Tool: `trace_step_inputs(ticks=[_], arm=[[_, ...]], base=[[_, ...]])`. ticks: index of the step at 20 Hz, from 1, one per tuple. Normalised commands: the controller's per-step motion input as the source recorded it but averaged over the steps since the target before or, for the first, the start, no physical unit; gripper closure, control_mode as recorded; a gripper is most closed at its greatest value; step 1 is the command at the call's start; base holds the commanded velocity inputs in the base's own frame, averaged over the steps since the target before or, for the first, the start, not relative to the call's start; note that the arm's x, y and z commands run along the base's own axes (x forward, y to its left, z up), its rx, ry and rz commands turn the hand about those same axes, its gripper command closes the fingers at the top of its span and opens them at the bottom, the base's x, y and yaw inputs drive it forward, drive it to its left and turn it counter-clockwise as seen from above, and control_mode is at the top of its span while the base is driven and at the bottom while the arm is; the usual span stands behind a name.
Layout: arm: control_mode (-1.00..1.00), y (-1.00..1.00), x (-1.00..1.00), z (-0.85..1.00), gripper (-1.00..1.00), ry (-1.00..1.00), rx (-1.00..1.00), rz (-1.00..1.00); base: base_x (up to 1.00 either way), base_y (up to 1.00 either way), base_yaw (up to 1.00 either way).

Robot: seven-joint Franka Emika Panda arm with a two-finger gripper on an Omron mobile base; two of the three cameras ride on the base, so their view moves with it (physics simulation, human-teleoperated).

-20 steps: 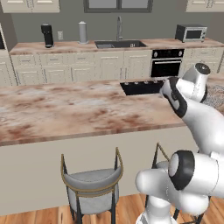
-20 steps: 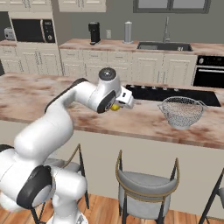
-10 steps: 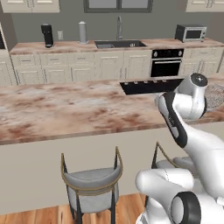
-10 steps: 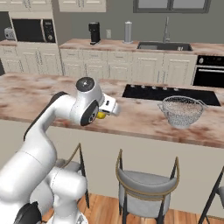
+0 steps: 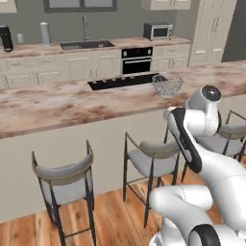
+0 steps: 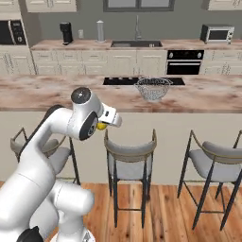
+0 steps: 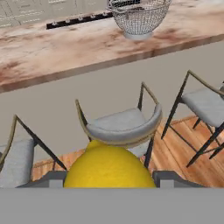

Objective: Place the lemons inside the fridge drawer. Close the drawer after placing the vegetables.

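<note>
We carry a lemon in front of the counter.
Our gripper pinches it above the stools; the mesh bowl sits on the counter.

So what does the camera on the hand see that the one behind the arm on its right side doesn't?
The hand view shows the lemon up close, large and bright yellow, gripped between the jaws, with a stool straight ahead of it.

The right base view shows the wider kitchen: the white arm, the back counter's sink, coffee maker, both microwaves and the oven. There the lemon is just a small yellow spot at the gripper.

Both show the marble island counter, the wire-mesh bowl on it, the dark cooktop, the stools and the wooden floor.
</note>
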Motion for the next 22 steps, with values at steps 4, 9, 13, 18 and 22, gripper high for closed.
trace_step_inputs(ticks=[4,9,13,18,22], arm=[[1.0,0.0,0.0,0.0,1.0,0.0,0.0,0.0],[1.0,0.0,0.0,0.0,1.0,0.0,0.0,0.0],[1.0,0.0,0.0,0.0,1.0,0.0,0.0,0.0],[1.0,0.0,0.0,0.0,1.0,0.0,0.0,0.0],[1.0,0.0,0.0,0.0,1.0,0.0,0.0,0.0]], base=[[-0.16,-0.8,-0.61],[0.0,-0.74,-0.7],[0.22,-0.7,-0.69],[0.53,-0.75,-0.59],[0.67,-0.68,-0.57]])
